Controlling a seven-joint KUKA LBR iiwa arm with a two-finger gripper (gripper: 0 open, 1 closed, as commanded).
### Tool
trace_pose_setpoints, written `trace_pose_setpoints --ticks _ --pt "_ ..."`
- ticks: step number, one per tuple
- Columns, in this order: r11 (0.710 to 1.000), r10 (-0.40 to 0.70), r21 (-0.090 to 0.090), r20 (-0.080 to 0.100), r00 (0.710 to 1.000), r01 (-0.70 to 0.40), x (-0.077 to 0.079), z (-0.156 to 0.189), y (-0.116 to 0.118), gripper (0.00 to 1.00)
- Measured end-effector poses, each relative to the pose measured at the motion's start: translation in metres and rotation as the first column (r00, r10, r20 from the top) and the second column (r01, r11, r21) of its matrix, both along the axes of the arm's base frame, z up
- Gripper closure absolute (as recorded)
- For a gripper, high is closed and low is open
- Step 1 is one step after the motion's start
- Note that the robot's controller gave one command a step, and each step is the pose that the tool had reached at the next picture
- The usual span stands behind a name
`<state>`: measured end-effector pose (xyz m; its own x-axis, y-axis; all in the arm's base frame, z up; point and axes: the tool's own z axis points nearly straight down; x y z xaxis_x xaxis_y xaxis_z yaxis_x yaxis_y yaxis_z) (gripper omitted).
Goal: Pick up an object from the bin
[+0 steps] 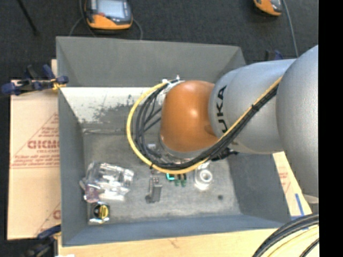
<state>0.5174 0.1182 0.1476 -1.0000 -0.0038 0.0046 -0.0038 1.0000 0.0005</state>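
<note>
Part of my gripper's dark body (167,167) shows low over the middle of the bin floor, under the arm's wrist. A small dark grey clip-like piece (154,189) lies just to its lower left. A white tape roll (203,179) lies flat just to its lower right. Small green bits (177,180) sit right at the gripper's lower edge; I cannot tell whether they are held.
A crumpled clear plastic package (109,181) lies at the bin's lower left, with a small yellow and black thing (100,212) below it near the front wall. The arm and its orange cover hide the bin's middle and right.
</note>
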Motion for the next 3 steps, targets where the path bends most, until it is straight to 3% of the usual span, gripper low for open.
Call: trace_pose_setpoints --ticks 1,2,3 --pt "0.979 0.202 0.001 0.009 0.979 -0.202 0.03 -0.079 0.107 0.0" --pt "0.981 0.195 0.003 0.012 0.981 -0.195 0.032 -0.076 0.106 1.0" --pt "0.985 0.173 0.002 0.012 0.985 -0.173 0.007 0.094 0.111 1.0"
